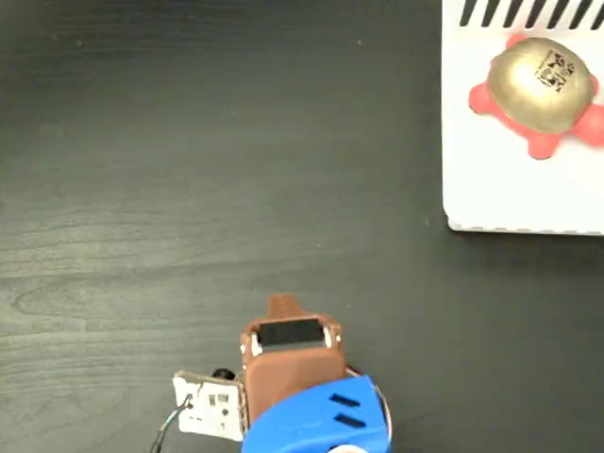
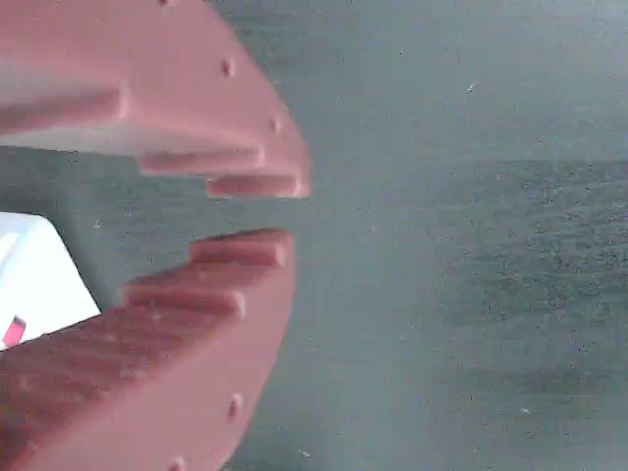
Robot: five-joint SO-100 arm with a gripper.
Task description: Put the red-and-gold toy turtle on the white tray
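I see the white tray (image 1: 491, 179) cut off at the top right edge of the fixed view, with the red-and-gold toy turtle (image 1: 538, 83) sitting on it near the black stripes. The arm (image 1: 302, 396) is cut off at the bottom. My wrist view shows the gripper (image 2: 257, 214): slightly apart, holding nothing, over the dark table (image 2: 471, 294).

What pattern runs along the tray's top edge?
Black slanted stripes on the white tray, clearest in the fixed view.
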